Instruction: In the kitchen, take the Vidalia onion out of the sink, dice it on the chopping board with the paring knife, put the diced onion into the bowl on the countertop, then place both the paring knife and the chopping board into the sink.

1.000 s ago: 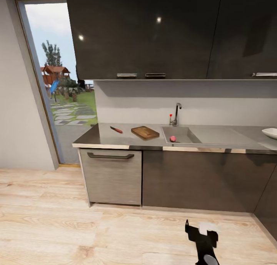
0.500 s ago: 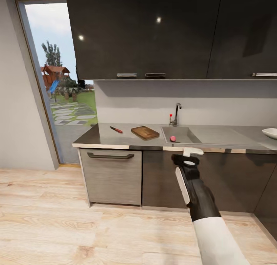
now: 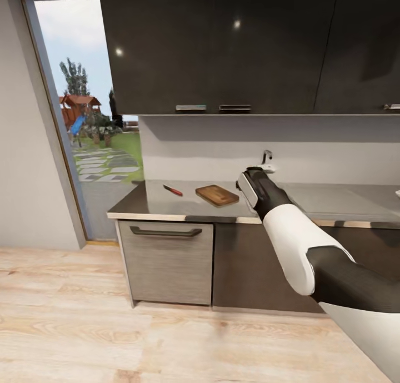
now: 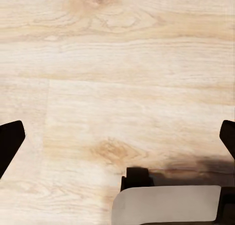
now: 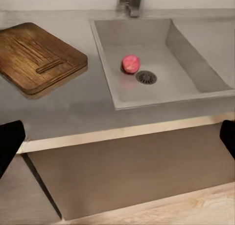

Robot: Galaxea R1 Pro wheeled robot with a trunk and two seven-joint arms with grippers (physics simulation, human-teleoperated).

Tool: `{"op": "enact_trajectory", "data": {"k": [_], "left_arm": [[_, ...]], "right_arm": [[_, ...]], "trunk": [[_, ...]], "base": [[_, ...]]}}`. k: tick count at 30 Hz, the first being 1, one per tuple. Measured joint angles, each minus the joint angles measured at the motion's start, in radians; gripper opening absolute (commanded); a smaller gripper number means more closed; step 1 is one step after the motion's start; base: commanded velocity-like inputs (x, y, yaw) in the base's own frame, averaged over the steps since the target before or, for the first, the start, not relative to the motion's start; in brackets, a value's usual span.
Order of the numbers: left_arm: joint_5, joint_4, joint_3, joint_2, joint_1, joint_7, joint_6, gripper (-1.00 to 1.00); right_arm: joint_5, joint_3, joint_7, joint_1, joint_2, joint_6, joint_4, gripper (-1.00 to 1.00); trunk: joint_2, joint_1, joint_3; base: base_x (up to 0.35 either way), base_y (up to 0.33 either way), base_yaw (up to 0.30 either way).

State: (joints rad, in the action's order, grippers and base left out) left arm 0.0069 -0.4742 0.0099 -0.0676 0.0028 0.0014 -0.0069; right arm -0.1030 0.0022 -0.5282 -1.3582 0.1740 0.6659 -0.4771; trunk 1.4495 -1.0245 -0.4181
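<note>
Now | right claw (image 5: 117, 141) wide, empty | Vidalia onion (image 5: 130, 63) in sink (image 5: 188, 63) | left claw (image 4: 117, 141) wide, empty

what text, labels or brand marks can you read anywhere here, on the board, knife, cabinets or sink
None: no readable words, numbers or signs.
The chopping board shows only wood grain and a slot.
The paring knife, sink, Vidalia onion and wall cabinets are unmarked.

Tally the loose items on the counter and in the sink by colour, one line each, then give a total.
Brown: 1, the chopping board on the countertop.
Red: 1, the knife, by its handle, lying apart from the board.
Pinkish-red: 1, the onion in the sink, beside the drain.
White: 1, the bowl on the countertop.
Total: 4
</note>
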Motion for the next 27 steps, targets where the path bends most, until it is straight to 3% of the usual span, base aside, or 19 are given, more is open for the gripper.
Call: {"op": "enact_trajectory", "data": {"k": [6, 14, 21, 27], "left_arm": [[0.000, 0.001, 0.000, 0.000, 0.000, 0.000, 0.000, 1.00], [0.000, 0.002, 0.000, 0.000, 0.000, 0.000, 0.000, 1.00], [0.000, 0.004, 0.000, 0.000, 0.000, 0.000, 0.000, 1.00], [0.000, 0.005, 0.000, -0.001, 0.000, 0.000, 0.000, 1.00]], "right_arm": [[-0.081, 0.000, 0.001, -0.004, 0.000, -0.003, 0.025, 1.00], [-0.090, 0.000, -0.002, -0.003, -0.010, -0.019, 0.048, 1.00], [-0.093, 0.000, -0.003, -0.003, -0.039, -0.095, 0.118, 1.00], [-0.095, 0.000, -0.004, -0.002, -0.044, -0.111, 0.143, 1.00]], "trunk": [[0.000, 0.000, 0.000], [0.000, 0.000, 0.000], [0.000, 0.000, 0.000], [0.000, 0.000, 0.000]], "base": [[0.240, 0.198, 0.000], [0.270, 0.161, 0.000], [0.314, 0.023, 0.000], [0.324, 0.004, 0.000]]}}
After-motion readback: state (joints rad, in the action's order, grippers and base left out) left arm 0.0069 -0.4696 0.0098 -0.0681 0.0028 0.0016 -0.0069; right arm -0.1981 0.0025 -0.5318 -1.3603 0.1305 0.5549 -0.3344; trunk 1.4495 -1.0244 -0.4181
